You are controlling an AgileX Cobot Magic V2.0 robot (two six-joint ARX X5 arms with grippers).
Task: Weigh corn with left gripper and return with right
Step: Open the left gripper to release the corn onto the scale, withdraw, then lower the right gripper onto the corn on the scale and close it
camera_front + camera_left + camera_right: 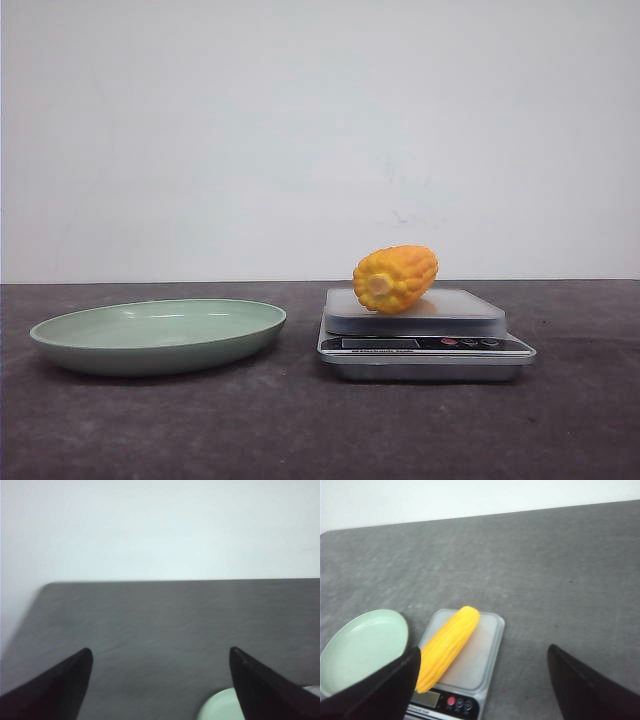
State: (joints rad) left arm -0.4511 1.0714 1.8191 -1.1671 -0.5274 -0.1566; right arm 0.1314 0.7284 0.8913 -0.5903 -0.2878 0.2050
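The orange-yellow corn (pixel 396 277) lies on the grey platform of a silver kitchen scale (pixel 424 340), its paler round end facing the front camera. From the right wrist, the corn (pixel 447 645) lies lengthwise on the scale (pixel 480 652). My right gripper (pixel 484 652) is high up, open and empty, well away from the corn. My left gripper (pixel 161 652) is also open with nothing between its fingers, over bare table beside the green plate (pixel 220 707). Neither gripper appears in the front view.
A shallow pale-green plate (pixel 160 335) sits left of the scale and holds nothing; the right wrist view also shows this plate (pixel 362 647). The dark grey tabletop (pixel 300 420) meets a white wall behind.
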